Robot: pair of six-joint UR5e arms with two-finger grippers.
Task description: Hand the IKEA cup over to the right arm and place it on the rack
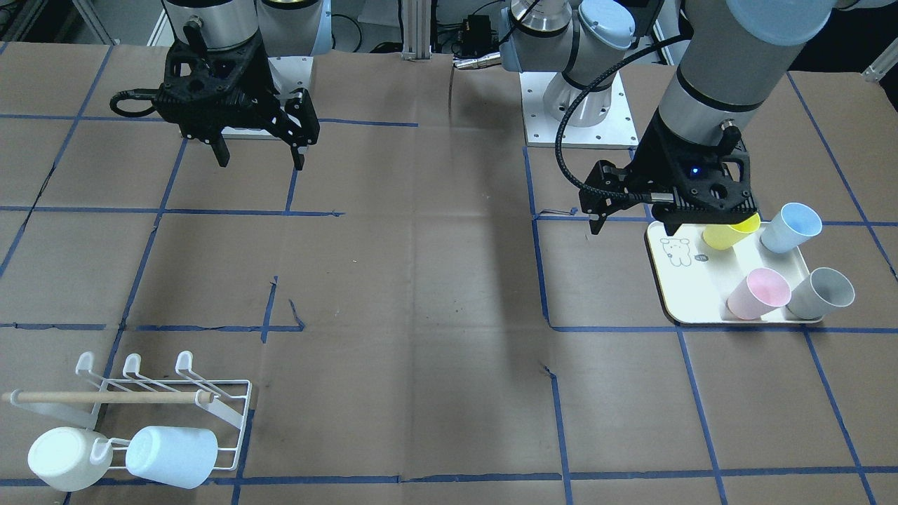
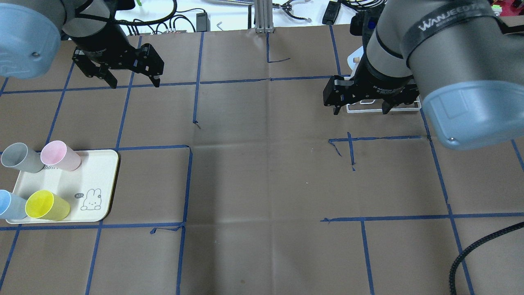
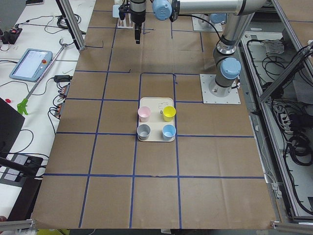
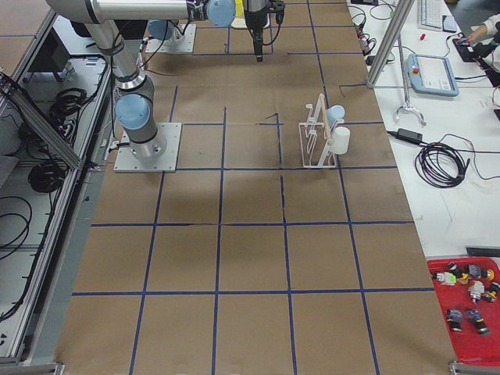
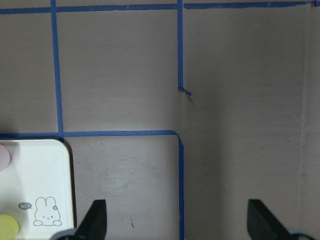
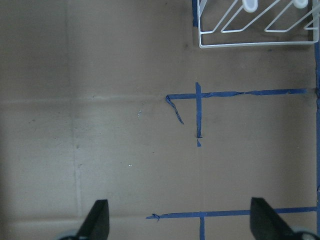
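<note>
The left end effector [image 2: 134, 81] hangs above the bench [image 2: 262, 176] with its fingers spread wide and nothing between them. It is on the left side, about as far from the robot as the cream tray [image 2: 100, 172]. The wrist view catches only the tray's corner with a rabbit drawing. Four cups stand upright on the tray, well apart from both arms: yellow cup [image 2: 47, 205], blue cup [image 2: 10, 205], pink cup [image 2: 60, 155] and grey cup [image 2: 20, 157].

The right end effector [image 2: 360, 107] is also open and empty, and hovers on the right side, just short of the white wire rack [image 1: 184, 362]. A wooden dowel [image 1: 105, 397] lies across the rack. A white cup [image 1: 66, 457] and a pale blue cup [image 1: 172, 456] hang on the rack's prong row away from the robot.
</note>
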